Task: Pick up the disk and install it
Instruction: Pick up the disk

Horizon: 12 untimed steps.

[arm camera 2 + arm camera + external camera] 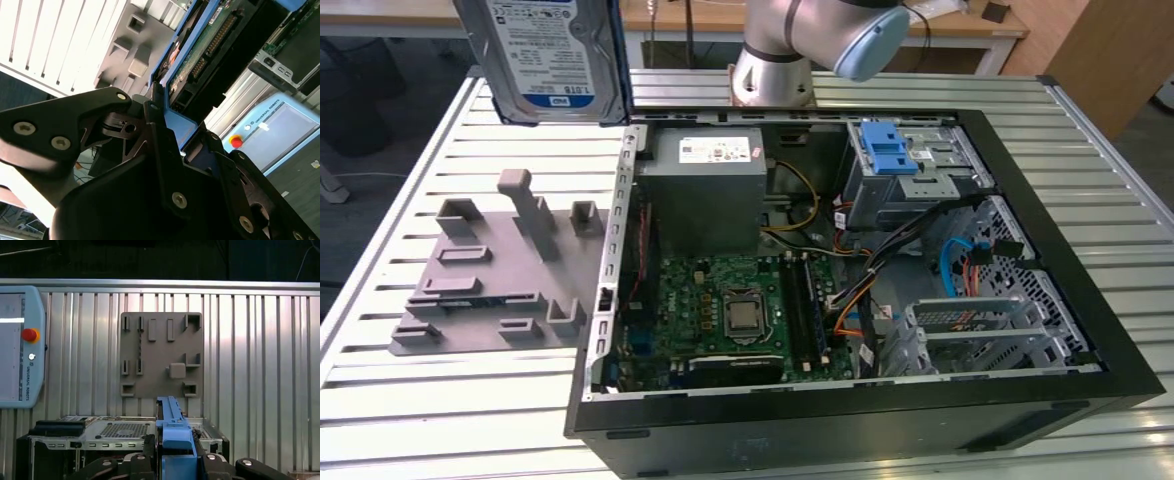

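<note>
My tool [175, 444] is clamped on the blue frame of the disk [547, 60], holding it upright in the air beside the open computer case [1107, 385]. Pick-up's done: it's off the grey holder [494, 290]. Seating it inside the case remains.

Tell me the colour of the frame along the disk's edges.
Blue. The frame shows best in the first wrist view, seen edge-on.
</note>
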Motion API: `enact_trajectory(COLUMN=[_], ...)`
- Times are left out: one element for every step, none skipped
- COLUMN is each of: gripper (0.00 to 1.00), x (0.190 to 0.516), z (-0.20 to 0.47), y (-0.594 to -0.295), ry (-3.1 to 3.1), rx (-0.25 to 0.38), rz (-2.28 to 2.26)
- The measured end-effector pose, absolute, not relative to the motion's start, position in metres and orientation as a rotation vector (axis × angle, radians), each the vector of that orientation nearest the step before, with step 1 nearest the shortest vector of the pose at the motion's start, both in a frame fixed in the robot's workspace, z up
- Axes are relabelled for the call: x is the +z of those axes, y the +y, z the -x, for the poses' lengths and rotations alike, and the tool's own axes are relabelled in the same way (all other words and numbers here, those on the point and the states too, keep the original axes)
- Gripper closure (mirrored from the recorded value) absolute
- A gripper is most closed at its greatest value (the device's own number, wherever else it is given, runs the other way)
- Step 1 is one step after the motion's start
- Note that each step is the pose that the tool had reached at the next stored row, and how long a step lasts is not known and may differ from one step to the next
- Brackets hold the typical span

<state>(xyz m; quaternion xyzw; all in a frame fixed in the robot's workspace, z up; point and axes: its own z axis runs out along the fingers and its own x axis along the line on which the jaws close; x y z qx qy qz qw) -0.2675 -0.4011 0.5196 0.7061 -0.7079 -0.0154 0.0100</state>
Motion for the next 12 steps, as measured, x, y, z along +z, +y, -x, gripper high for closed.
enact_trajectory(gripper=[0.64,0.64,0.64,0.64,0.64,0.64,0.64,0.64,0.64,0.64,0.64,0.64], x=[0.52,0.52,0.52,0.52,0.52,0.52,0.52,0.52,0.52,0.52,0.52,0.52], z=[0.265,0.262,0.26,0.257,0.255,0.252,0.249,0.246,0.244,0.242,0.241,0.239], y=[-0.402,-0.402,-0.402,-0.403,-0.403,-0.404,-0.405,-0.405,-0.406,-0.407,-0.408,-0.409], ry=[-2.21,-2.21,-2.21,-2.21,-2.21,-2.209,-2.209,-2.209,-2.209,-2.209,-2.209,-2.209], rx=[-0.048,-0.048,-0.048,-0.049,-0.049,-0.049,-0.049,-0.049,-0.049,-0.05,-0.049,-0.05], rz=[-2.204,-2.204,-2.204,-2.204,-2.204,-2.204,-2.204,-2.204,-2.203,-2.204,-2.203,-2.204])
